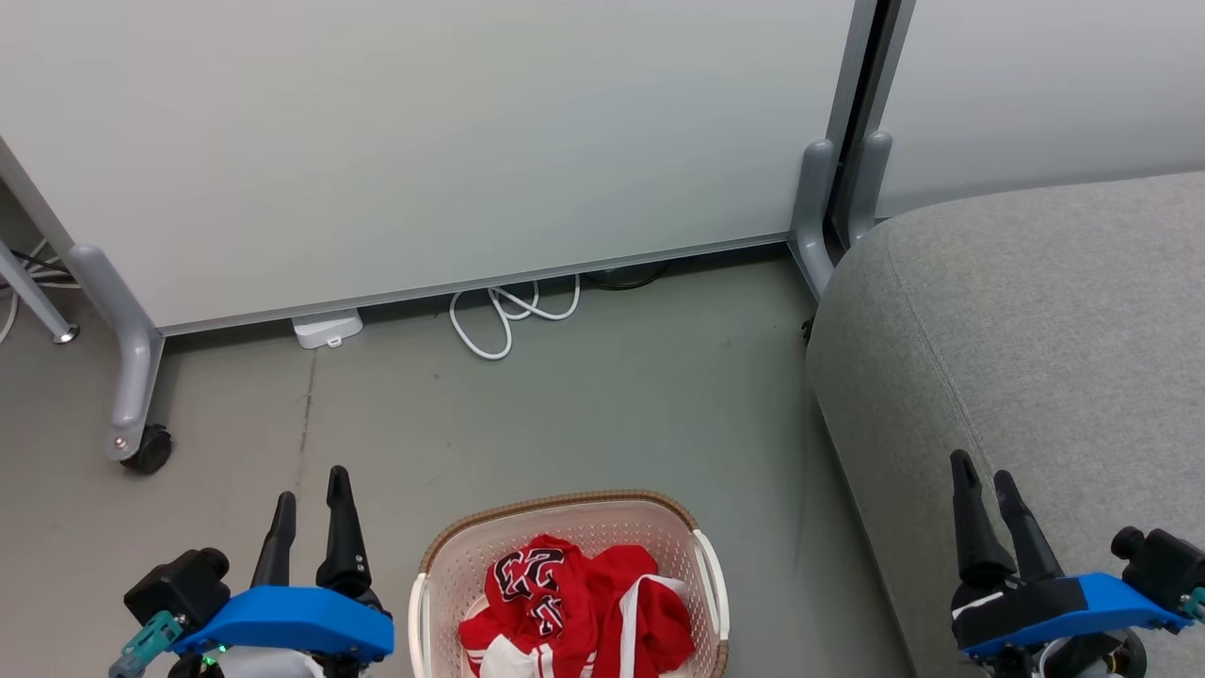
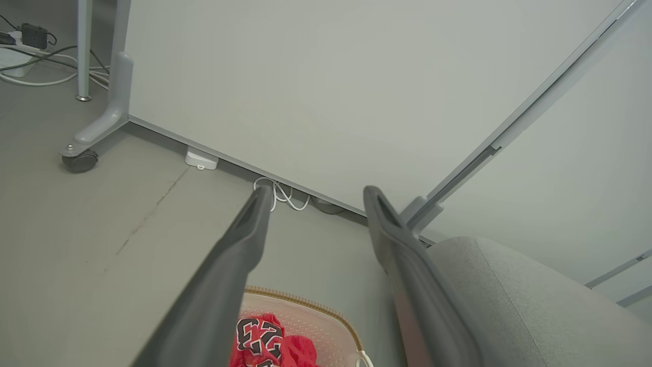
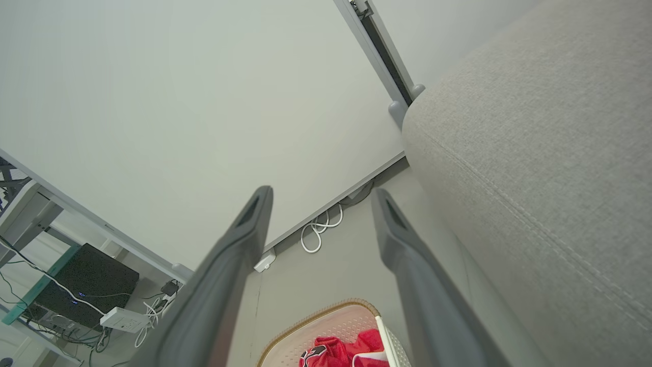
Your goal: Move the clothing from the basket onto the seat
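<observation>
1. I see the seat [image 1: 1036, 330] on my right, a grey cushion with a stitched seam.
2. The basket [image 1: 565, 508] stands on the floor [image 1: 612, 395] near the seat, not touching it.
3. The clothing [image 1: 584, 603] lies crumpled inside the basket.
4. The left gripper [image 1: 311, 484] hangs beside the basket, fingers spread, holding nothing.
5. The right gripper [image 1: 981, 467] hangs over the seat, fingers spread, empty.

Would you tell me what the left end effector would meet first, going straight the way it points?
Probably the foot of the white partition panel, near the looped white cable; the left end effector aims past the basket. Depth is unclear.
</observation>
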